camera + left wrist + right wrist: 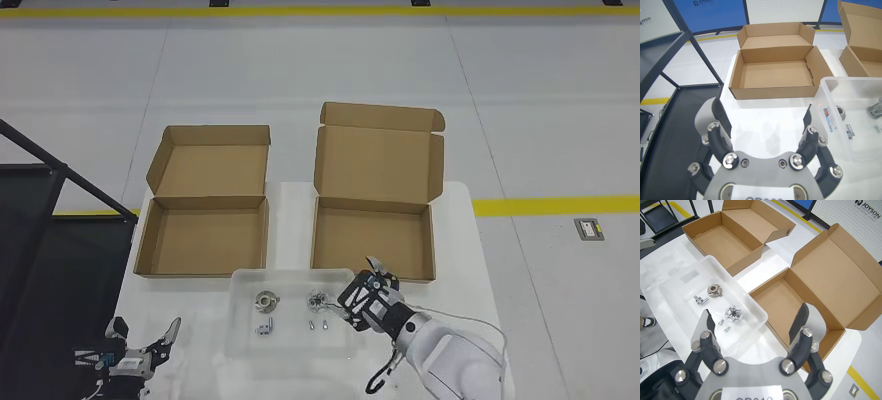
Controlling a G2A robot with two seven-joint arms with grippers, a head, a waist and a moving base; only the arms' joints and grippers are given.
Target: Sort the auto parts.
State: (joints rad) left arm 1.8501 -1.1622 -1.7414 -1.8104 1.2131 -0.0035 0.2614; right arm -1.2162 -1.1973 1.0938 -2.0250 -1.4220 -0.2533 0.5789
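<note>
Pick: slotted disc from tray | right gripper wide, empty | left gripper wide | advice: descend centred, avoid screws

Logo on wall panel; small printed sticker on bin.

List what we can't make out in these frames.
Top view: the two screws in the tray are too small to tell apart.
Left wrist view: the disc and the right box are cut off by the edge.
Right wrist view: a finger of the right gripper hides part of the tray.
</note>
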